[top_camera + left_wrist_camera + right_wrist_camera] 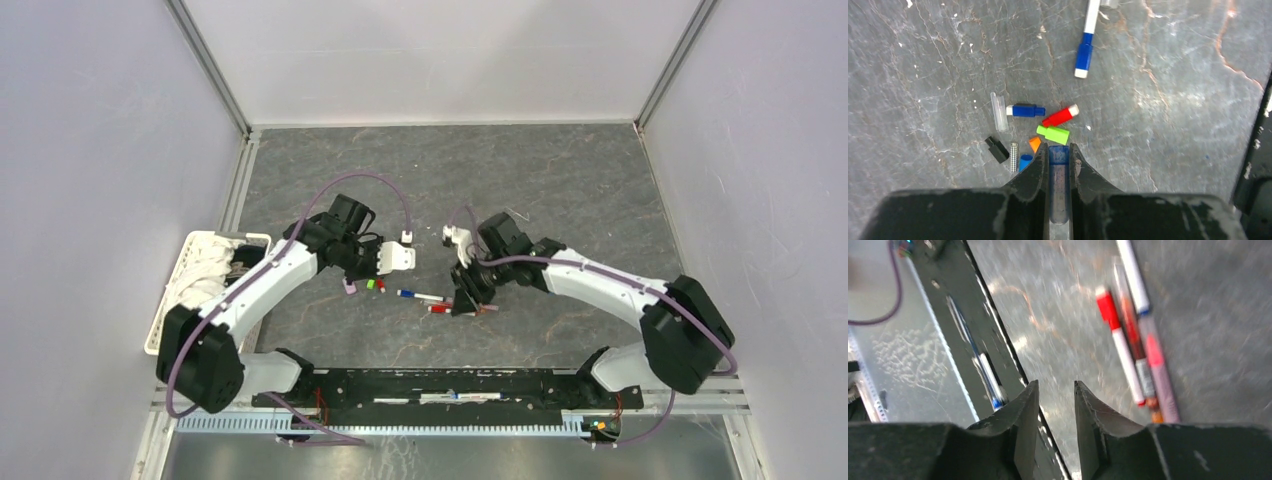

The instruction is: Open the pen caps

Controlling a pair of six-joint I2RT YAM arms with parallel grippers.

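From above, the left gripper (362, 272) sits over the pen caps (373, 285) at mid-table, the pens (422, 296) just right of them beside the right gripper (466, 303). Left wrist: its jaws pinch a blue-ended piece (1058, 156), with loose caps just beyond. Right wrist: jaws spread and empty, pens lying beside them.

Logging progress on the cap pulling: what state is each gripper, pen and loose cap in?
Left gripper: shut on blue-tipped piece.
Right gripper: open, empty.
Red pen: capped, lying flat.
Green cap: off, loose.
Red cap: off, loose.
Blue cap: off, loose.
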